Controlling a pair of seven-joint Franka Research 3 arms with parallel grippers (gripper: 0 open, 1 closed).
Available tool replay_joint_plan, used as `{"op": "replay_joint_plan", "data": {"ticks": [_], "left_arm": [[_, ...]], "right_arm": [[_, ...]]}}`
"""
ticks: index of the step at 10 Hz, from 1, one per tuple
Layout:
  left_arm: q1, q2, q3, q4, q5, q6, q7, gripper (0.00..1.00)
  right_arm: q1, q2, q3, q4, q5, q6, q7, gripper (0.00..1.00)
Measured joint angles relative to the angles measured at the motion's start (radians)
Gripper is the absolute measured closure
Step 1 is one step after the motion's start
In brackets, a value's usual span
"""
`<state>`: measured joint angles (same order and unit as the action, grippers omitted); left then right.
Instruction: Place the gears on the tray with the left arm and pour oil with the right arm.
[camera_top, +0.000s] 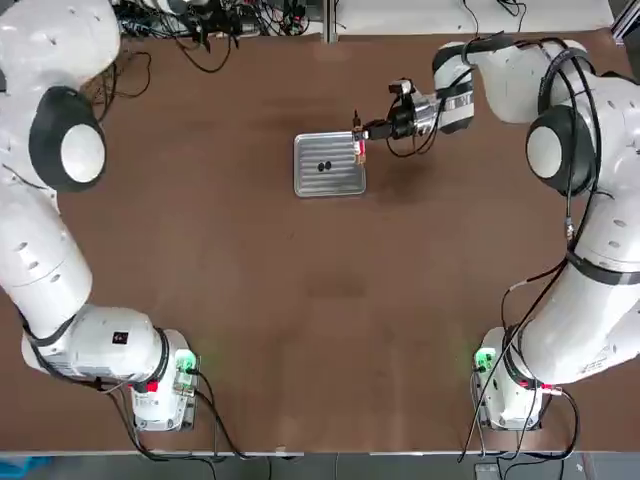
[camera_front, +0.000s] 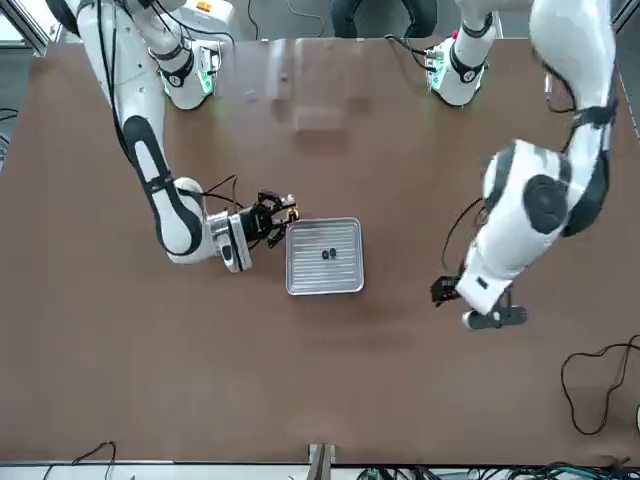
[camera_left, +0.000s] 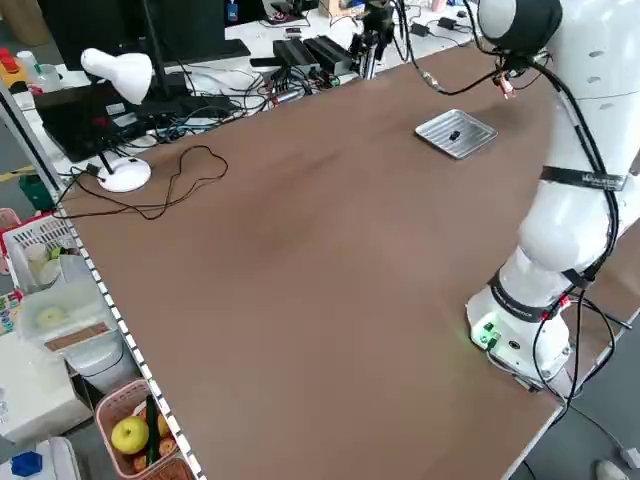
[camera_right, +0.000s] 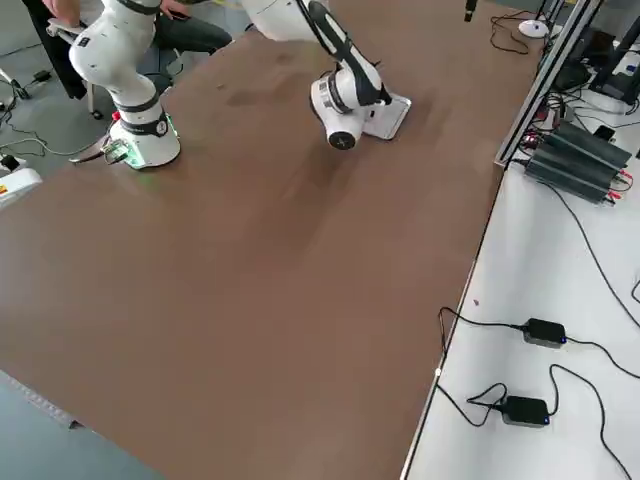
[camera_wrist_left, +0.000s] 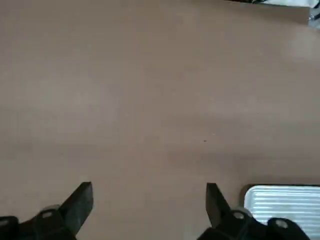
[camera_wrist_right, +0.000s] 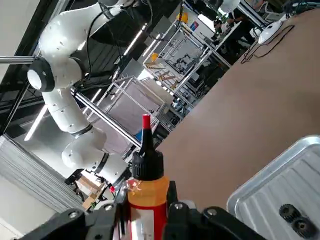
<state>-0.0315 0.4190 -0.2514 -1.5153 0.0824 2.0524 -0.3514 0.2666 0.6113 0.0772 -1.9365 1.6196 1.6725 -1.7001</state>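
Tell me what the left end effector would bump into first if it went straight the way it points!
Probably the brown table. The left end effector points down at it, off to the tray's left, though how far down is hard to tell.

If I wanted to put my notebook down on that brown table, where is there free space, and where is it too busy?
The broad middle looks free, between the tray and the two arm bases. Another bare patch lies left of the tray, toward the left arm. It is crowded at the tray's right edge, where the right gripper holds the oil bottle beside the gears.
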Motion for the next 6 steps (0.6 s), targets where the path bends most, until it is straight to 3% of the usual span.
{"op": "replay_joint_plan", "data": {"ticks": [2, 6], "left_arm": [[0.017, -0.063, 0.071, 0.001, -0.024, -0.089, 0.084, 0.00], [0.063, -0.128, 0.082, 0.076, -0.024, -0.240, 0.167, 0.00]], "right_arm": [[0.013, 0.000, 0.000, 0.000, 0.023, 0.021, 0.060, 0.68], [0.026, 0.000, 0.000, 0.000, 0.027, 0.024, 0.251, 0.68]]}}
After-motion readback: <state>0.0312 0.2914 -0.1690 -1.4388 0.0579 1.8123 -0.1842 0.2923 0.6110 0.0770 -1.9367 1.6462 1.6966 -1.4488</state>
